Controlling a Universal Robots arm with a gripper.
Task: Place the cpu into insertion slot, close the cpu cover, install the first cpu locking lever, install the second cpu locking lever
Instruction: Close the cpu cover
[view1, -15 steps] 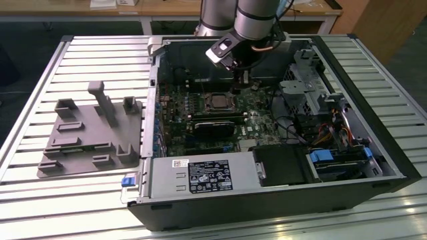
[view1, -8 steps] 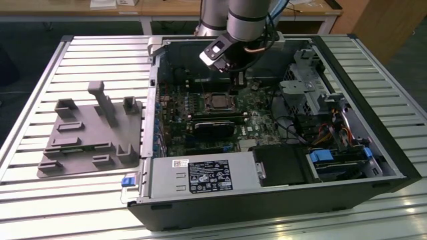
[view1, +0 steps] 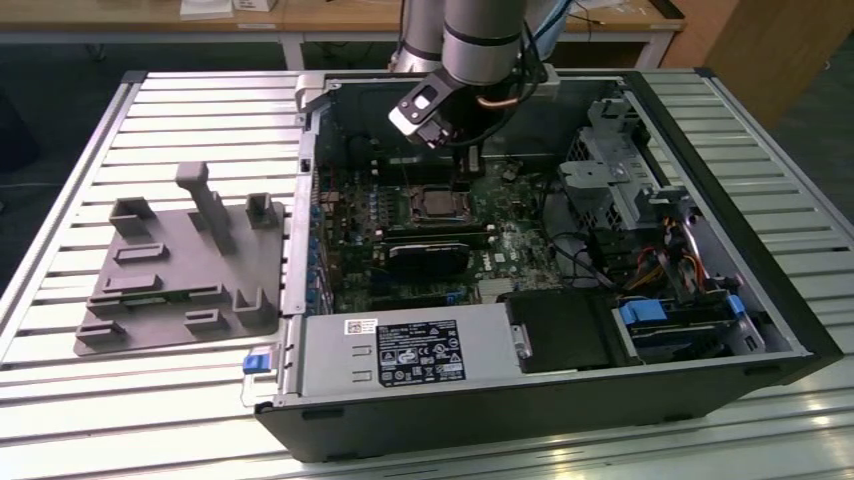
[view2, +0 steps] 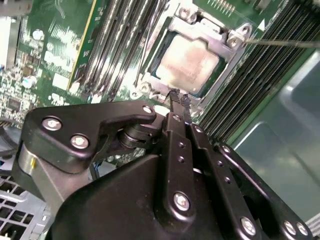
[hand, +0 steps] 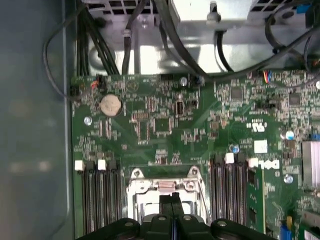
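Observation:
The cpu (view2: 192, 62), a dull silver-tan square, lies flat in the insertion slot (view1: 438, 205) on the green board. The silvery cpu cover (view2: 222, 47) is down around it as a frame, and the chip's face shows through its window. A thin metal lever rod (view2: 285, 43) sticks out sideways from one corner of the socket. My gripper (view2: 179, 97) hangs just above the socket's far edge with its fingertips pressed together and nothing between them. In the first wrist view the gripper (hand: 172, 199) sits over the socket frame (hand: 167, 187). In the exterior view the gripper (view1: 467, 165) is just behind the socket.
The open computer case (view1: 747, 300) lies on a slatted table. A black graphics card (view1: 427, 255) sits in front of the socket, a power supply (view1: 400, 355) nearer still. Memory slots (view2: 115, 45) flank the socket. A grey fixture (view1: 180, 265) stands at the exterior view's left.

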